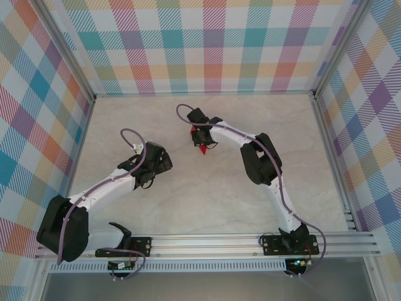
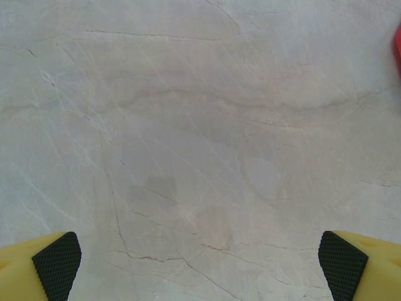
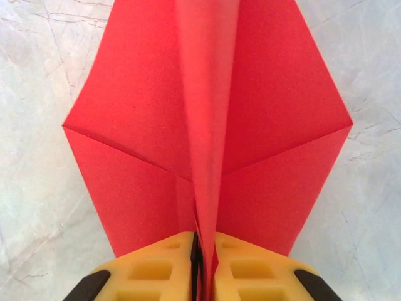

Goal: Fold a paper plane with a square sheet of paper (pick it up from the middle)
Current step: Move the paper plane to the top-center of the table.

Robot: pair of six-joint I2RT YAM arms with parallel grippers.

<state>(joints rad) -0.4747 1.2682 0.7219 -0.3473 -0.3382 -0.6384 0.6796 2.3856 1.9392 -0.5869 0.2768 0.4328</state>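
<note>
**Red plane pinched at its centre fold by the right jaws, left jaws wide open**

The paper plane [image 1: 202,148] [image 3: 207,125] is just far of the middle of the table [image 1: 207,207]. In the right wrist view its two creased wings spread left and right from a raised centre fold, with the marbled table [image 3: 44,207] below. Whether the paper touches the surface cannot be told. The right jaws are closed on that centre fold, and their yellow fingers [image 3: 150,269] are pressed together with the red ridge between them. The right arm [image 1: 263,163] reaches in from the near right. The left jaws stand nearer and to the left, apart from the plane. They are spread wide and hold nothing, with their black pads [image 2: 57,263] over bare table [image 2: 188,125]. A red sliver [image 2: 397,47] cuts the right edge of that view. Plaid walls [image 1: 188,44] surround the table.
</note>
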